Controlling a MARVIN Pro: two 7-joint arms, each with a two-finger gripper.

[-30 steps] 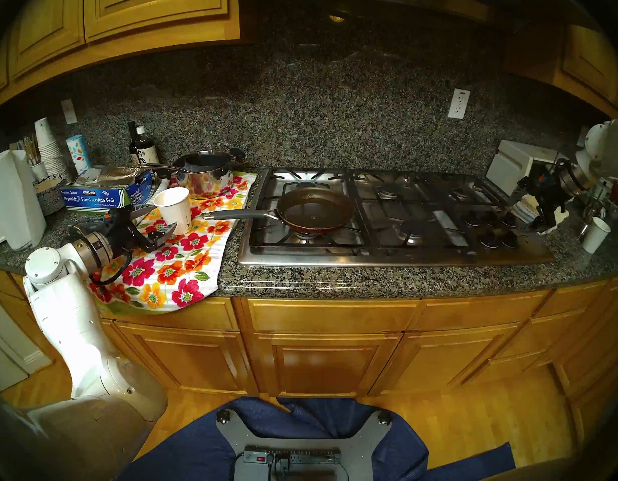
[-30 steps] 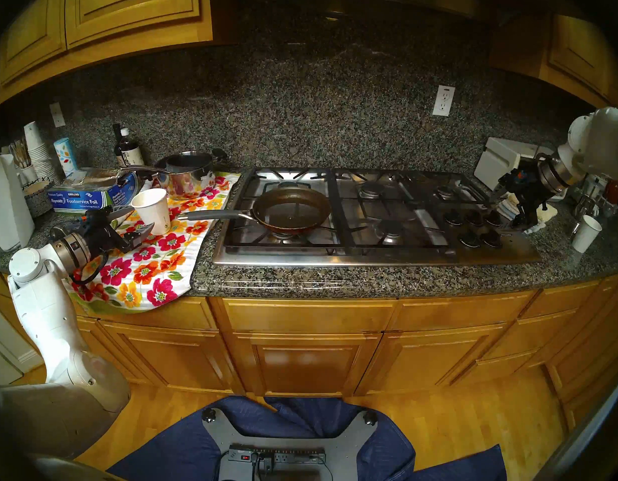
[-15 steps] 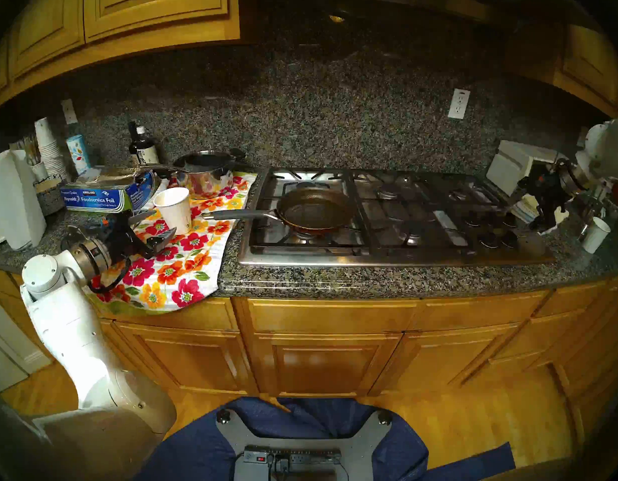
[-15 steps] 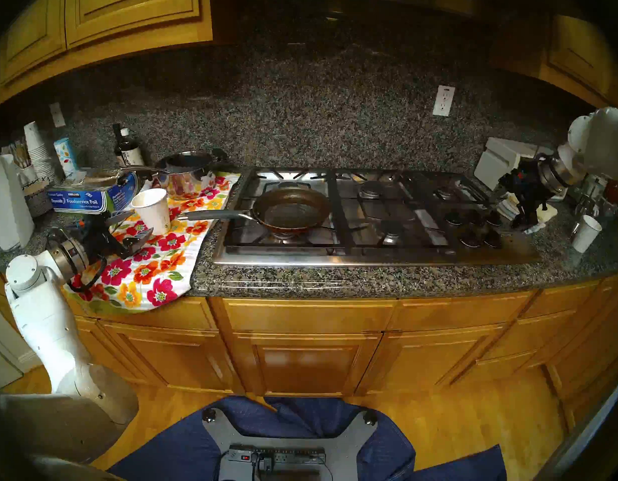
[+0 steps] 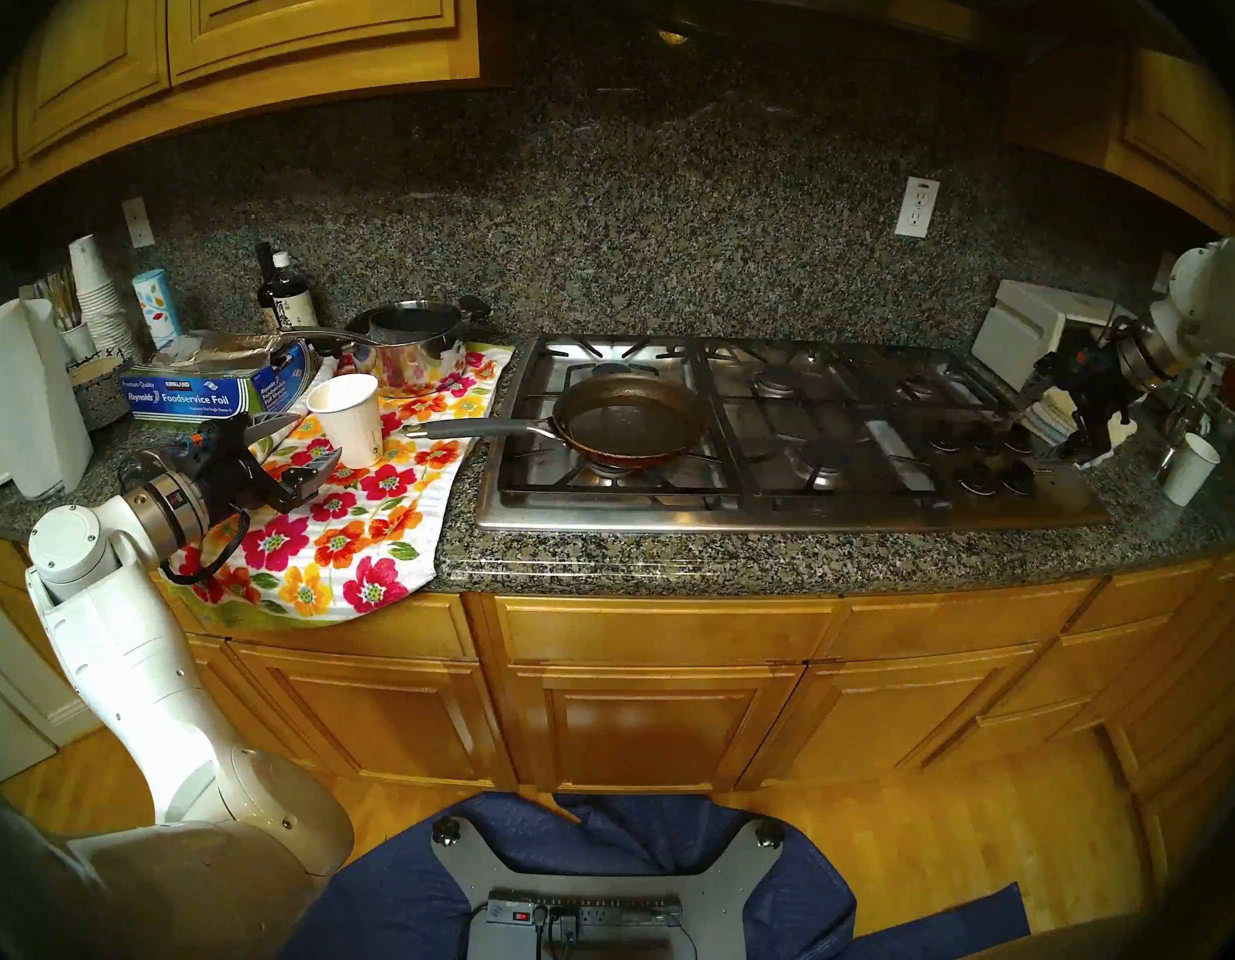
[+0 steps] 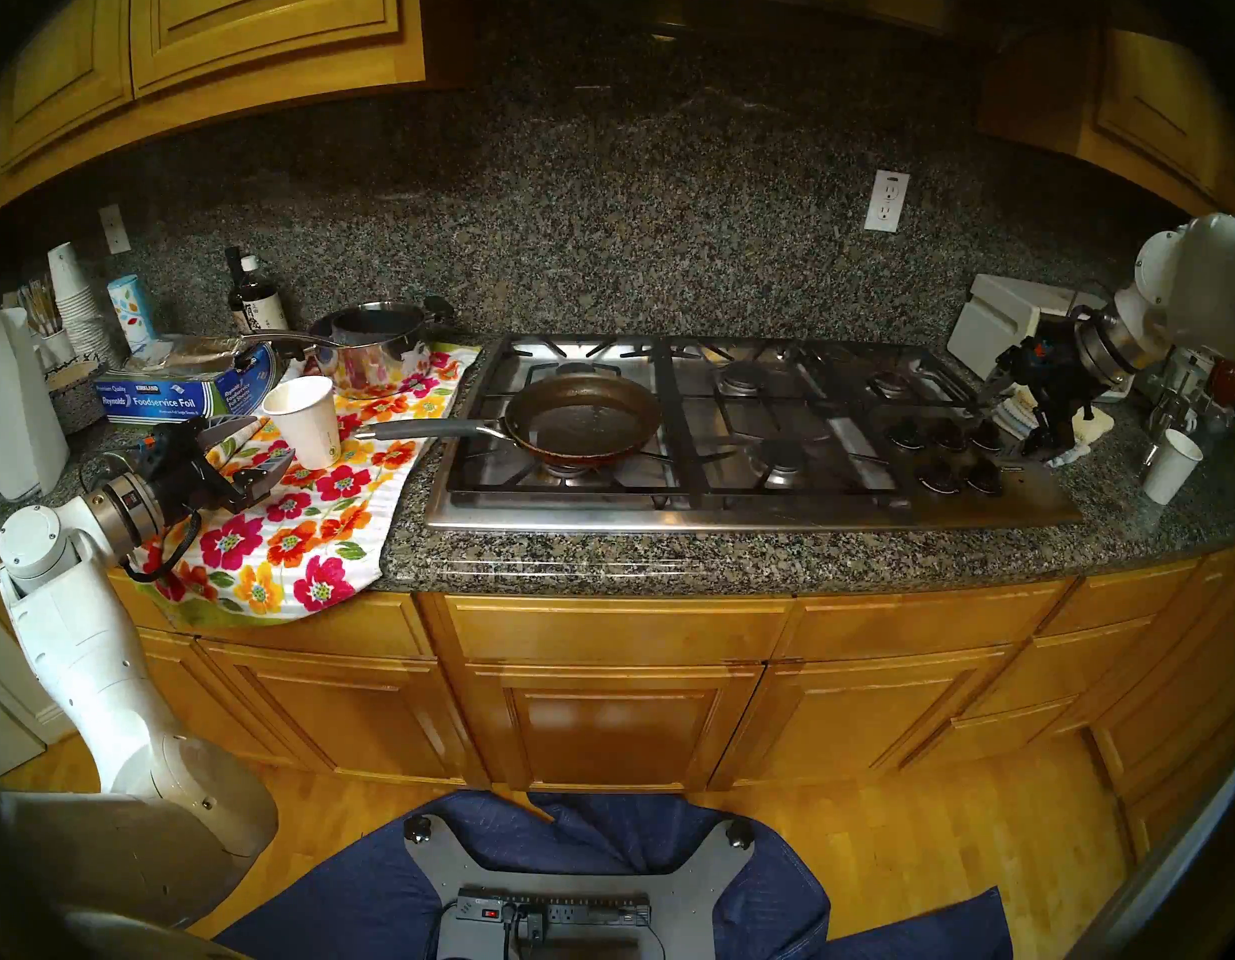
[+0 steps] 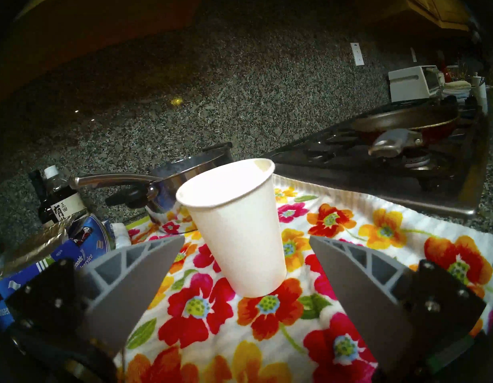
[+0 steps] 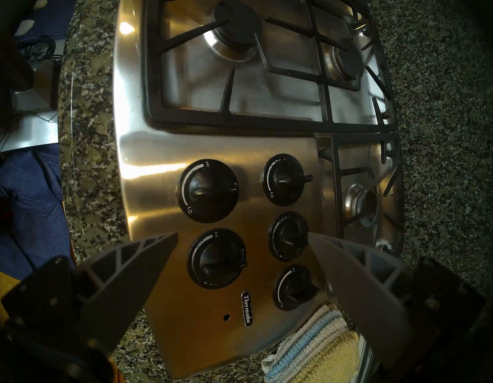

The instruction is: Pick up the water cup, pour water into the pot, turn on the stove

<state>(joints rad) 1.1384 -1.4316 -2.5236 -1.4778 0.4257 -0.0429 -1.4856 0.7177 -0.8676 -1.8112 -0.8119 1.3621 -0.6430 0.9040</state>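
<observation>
Where the flowered white cloth (image 5: pixel 337 522) covers the left part of the speckled granite worktop (image 5: pixel 739 557), the plain white tapered paper water cup (image 5: pixel 348 418) stands upright on it, touched by nothing. Just beside the cup, toward the worktop's front left, the left tool (image 5: pixel 303 442) lies nearly level with its grey fingers (image 7: pixel 145 266) spread wide and empty, the cup a little way ahead of the gap between them. Right of the cup, the wide shallow frying pan, dark brown inside and red outside (image 5: pixel 632 418), sits on the front left burner of the stainless-steel gas stove (image 5: pixel 794 508), its long grey handle reaching over the cloth. Behind the cup a shiny steel saucepan (image 5: pixel 413 345) rests on the cloth. Near the worktop's right end, the right tool (image 5: pixel 1047 422) hangs angled down above the black round knobs (image 8: pixel 209 190), fingers wide apart, gripping nothing.
</observation>
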